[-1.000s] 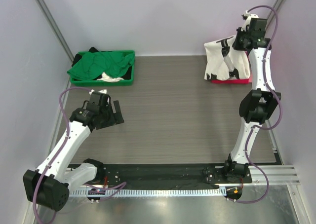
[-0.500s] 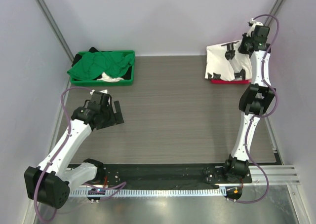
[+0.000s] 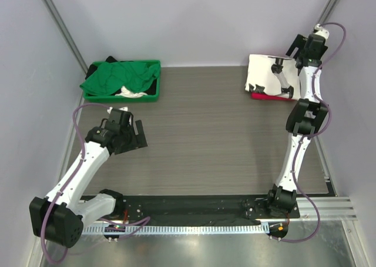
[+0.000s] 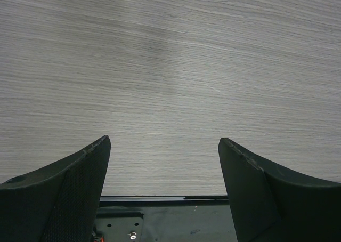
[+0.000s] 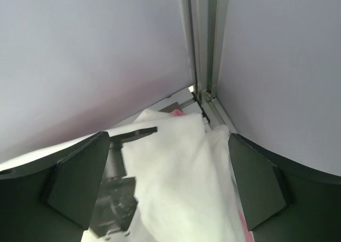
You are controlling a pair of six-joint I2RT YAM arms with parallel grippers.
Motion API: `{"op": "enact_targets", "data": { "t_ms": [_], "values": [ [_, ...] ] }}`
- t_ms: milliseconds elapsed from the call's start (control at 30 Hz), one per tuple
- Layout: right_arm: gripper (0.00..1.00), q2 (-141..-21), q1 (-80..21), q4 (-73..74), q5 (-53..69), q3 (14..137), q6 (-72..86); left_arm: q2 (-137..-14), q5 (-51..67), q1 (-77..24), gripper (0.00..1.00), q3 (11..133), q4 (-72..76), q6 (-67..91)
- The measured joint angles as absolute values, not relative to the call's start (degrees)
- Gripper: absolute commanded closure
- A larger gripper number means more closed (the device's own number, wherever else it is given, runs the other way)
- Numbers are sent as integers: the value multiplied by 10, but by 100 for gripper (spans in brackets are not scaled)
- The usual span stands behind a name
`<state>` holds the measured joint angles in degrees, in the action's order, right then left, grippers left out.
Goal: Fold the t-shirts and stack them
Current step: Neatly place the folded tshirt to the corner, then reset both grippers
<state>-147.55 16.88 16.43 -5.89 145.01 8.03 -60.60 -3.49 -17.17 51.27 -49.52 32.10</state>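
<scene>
A white t-shirt (image 3: 265, 73) lies spread flat at the table's far right corner, on top of a pink-red t-shirt (image 3: 262, 96) whose edge peeks out underneath. My right gripper (image 3: 298, 50) hovers open above the white shirt's right edge, holding nothing. In the right wrist view the white t-shirt (image 5: 178, 170) fills the space below the wide-apart fingers (image 5: 80, 180), with a bit of the pink-red t-shirt (image 5: 176, 112) behind it. A green t-shirt (image 3: 120, 77) is heaped in the bin. My left gripper (image 3: 138, 135) stands open over bare table (image 4: 170, 66).
The green plastic bin (image 3: 154, 96) sits at the far left with white cloth (image 3: 130, 92) and dark cloth (image 3: 109, 60) under the green shirt. Walls and a metal corner post (image 5: 201, 45) stand close behind the right gripper. The black base plate (image 4: 170, 220) shows at the bottom of the left wrist view.
My right gripper opened and let go of the white t-shirt, which dropped flat onto the pink-red one. The right wrist sank and drew back to the right. The left arm stayed put.
</scene>
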Motion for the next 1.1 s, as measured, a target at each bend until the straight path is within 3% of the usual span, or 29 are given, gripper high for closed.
{"op": "enact_targets", "data": {
  "t_ms": [267,400,633,833,933,1100],
  "values": [
    [0,-1284,147,141,-20,1241,180,-601,-35,-172,16,513,-495,321],
    [0,-1140,97,131,24,1108,227,-585,-36,-172,9,512,-495,321],
    [0,-900,-162,60,52,834,276,-550,-40,-172,1,512,-495,321],
    [0,-782,-369,47,-25,574,316,-540,-49,-172,0,512,-495,321],
    [0,-745,-431,52,-78,462,352,-535,-51,-172,0,511,-495,323],
    [0,-702,-444,60,-98,347,405,-521,-58,-172,0,510,-495,324]
  ]
}}
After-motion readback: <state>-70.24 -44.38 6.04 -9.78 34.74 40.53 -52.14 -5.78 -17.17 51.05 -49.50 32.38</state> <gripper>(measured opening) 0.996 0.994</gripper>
